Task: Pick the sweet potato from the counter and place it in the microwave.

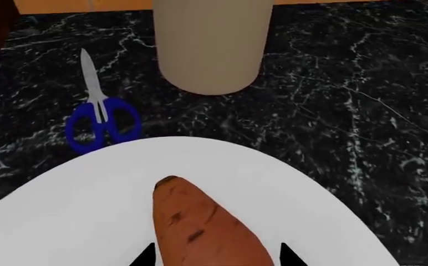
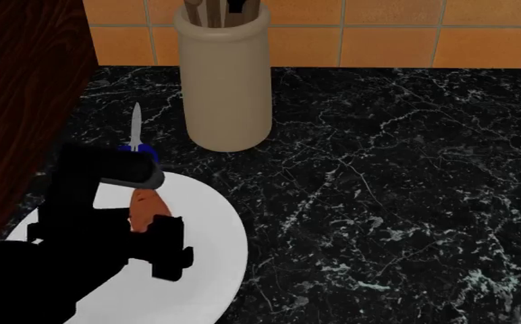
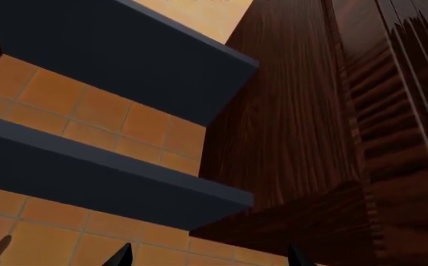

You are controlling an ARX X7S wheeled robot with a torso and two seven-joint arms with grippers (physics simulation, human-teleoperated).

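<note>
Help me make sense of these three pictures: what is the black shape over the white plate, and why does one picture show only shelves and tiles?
These are computer-rendered views from a two-armed robot. One camera sits on its head; the other two ride on its arms, near each hand.

In the head view, the black shape is the left arm, its left hand down over a white plate on the black counter. The sweet potato lies on that plate. The left wrist view shows its two dark fingertips on either side of the sweet potato, but not whether they grip it.

Nearby are blue-handled scissors and a beige utensil crock.

The right hand is elsewhere, pointing up at shelves, orange tiles and wood cabinets, holding nothing.
</note>
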